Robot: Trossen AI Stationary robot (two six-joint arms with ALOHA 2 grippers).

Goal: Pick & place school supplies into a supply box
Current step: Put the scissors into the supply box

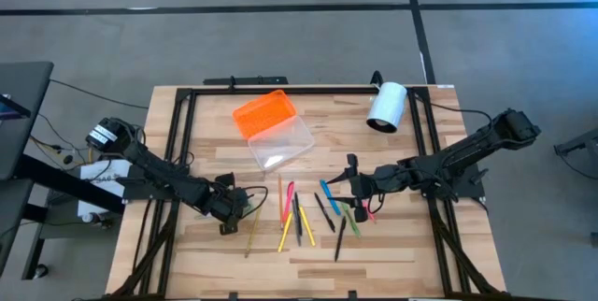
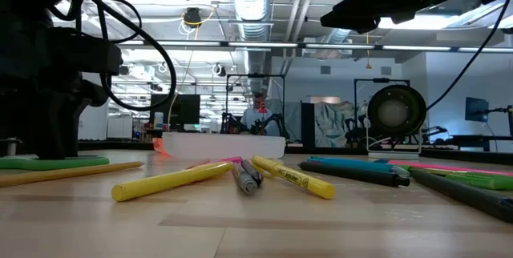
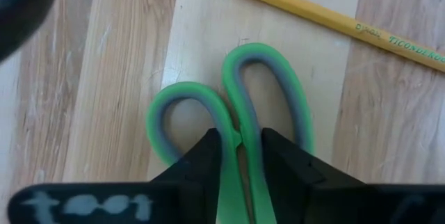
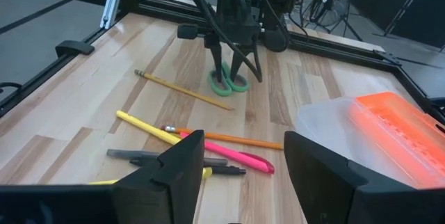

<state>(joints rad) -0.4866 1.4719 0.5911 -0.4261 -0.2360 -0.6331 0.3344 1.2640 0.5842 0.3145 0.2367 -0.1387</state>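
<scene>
Here we have our left gripper (image 3: 240, 158) down on the scissors (image 3: 233, 113), its two dark fingers (image 3: 201, 165) pressed against the outer sides of the green handles where the two loops meet, so we judge it grasping them at the neck. That spot makes sense: the handles are the thickest part to pinch, and the loops stick out ahead of the fingers. The scissors lie flat on the table (image 1: 187, 245), on its left side, with a yellow pencil (image 3: 334, 19) just beside them, tip pointing past the loops but apart from them. From the right wrist view the left gripper (image 4: 233, 67) stands nearly upright over the green loops (image 4: 229, 83), which suits a straight lift. Our right gripper (image 4: 243, 158) hangs with its fingers spread wide and nothing between them; in the high view it (image 1: 360, 187) sits over the scattered pens (image 1: 308, 212) near the table's middle, likely waiting its turn. The box (image 1: 278, 142) lies open farther back, its clear base next to the orange lid (image 1: 264, 112), well apart from the scissors, so we judge the carry goes up and toward the middle. A white cylinder (image 1: 385, 107) rests beyond on the right side.
</scene>
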